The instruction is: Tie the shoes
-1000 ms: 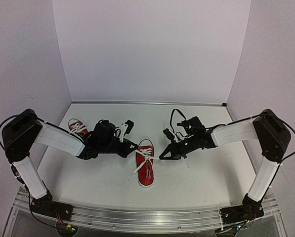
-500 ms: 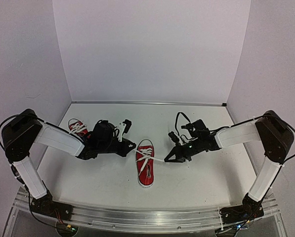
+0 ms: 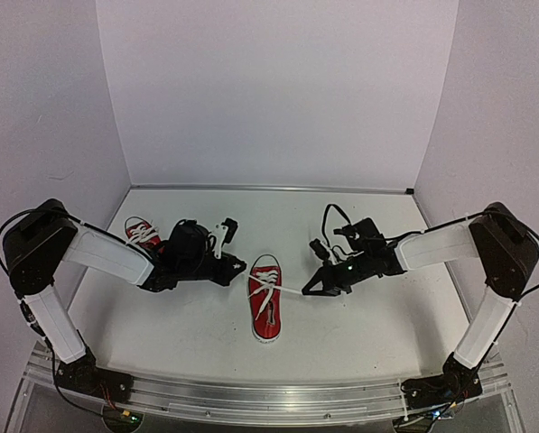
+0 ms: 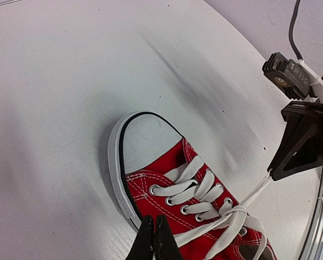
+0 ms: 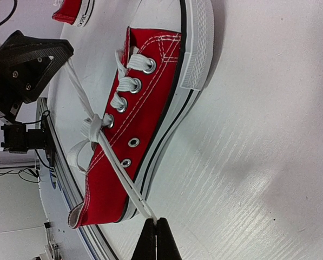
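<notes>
A bow is being held taut on the centre shoe (image 3: 267,311), mid-table: its loops are being pinched by the closed left gripper (image 4: 153,242) and closed right gripper (image 5: 155,238). The bow is already formed; whether the other shoe (image 3: 140,232), beside the left arm, is tied cannot be told

The shoe (image 5: 139,103) in mid-frame is matt red woven canvas with white stitching. Its laces (image 4: 175,189) are flat white cloth, and its eyelets (image 5: 149,66) are shiny metal. The sole (image 5: 196,43) is white rubber, ribbed at the toe. The table (image 5: 258,135) is smooth and faintly glossy.
</notes>
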{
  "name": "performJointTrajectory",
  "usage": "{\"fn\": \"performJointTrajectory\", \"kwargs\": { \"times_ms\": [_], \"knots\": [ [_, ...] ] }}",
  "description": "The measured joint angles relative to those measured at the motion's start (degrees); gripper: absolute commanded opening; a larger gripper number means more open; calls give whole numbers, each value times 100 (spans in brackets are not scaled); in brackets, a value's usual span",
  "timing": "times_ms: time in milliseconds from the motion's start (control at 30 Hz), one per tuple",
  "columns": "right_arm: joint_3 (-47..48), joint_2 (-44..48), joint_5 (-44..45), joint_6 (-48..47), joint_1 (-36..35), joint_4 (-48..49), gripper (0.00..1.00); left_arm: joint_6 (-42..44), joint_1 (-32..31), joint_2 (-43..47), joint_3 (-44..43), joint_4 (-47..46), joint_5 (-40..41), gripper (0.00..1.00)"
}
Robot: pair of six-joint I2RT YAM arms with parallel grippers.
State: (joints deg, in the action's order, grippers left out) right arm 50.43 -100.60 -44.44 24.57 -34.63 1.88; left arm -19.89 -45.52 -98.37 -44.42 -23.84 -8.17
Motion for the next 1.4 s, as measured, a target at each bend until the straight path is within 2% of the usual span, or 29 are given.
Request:
{"fn": "performJointTrajectory", "kwargs": {
  "times_ms": [233, 267, 300, 333, 433, 533, 600, 667, 767, 900, 1100, 1400],
  "knots": [
    [0, 0, 15, -30, 39, 25, 0, -7, 0, 0, 2, 138, 80, 1],
    [2, 0, 5, -32, 41, 23, 0, 8, 0, 0, 2, 136, 58, 9],
    [4, 0, -13, -34, 43, 21, 0, 23, 6, 0, 2, 136, 27, 24],
    [14, 0, -49, -37, 48, 13, 3, 46, 11, 0, 0, 136, -4, 33],
    [119, -21, -197, -40, 69, -132, 23, 86, 83, 21, 0, 168, -9, 47],
    [264, -52, -358, -42, 92, -281, 35, 79, 162, 214, 40, 290, 85, 58],
    [302, -52, -438, -26, 96, -311, 44, 87, 188, 617, 186, 438, 191, 60],
    [314, -47, -501, -20, 96, -345, 48, 105, 191, 1104, 338, 574, 225, 60],
    [313, 8, -533, 63, 96, -416, 50, 188, 159, 1823, 481, 871, 64, 63],
    [310, 207, -555, 140, 96, -469, 50, 217, -102, 2196, 571, 1131, -316, 71],
    [310, 389, -560, 208, 96, -471, 50, 57, -681, 1902, 743, 1299, -832, 72],
    [190, 419, -553, 250, 96, -502, 50, -406, -735, 800, 707, 741, -1392, 72]
  ]
}}
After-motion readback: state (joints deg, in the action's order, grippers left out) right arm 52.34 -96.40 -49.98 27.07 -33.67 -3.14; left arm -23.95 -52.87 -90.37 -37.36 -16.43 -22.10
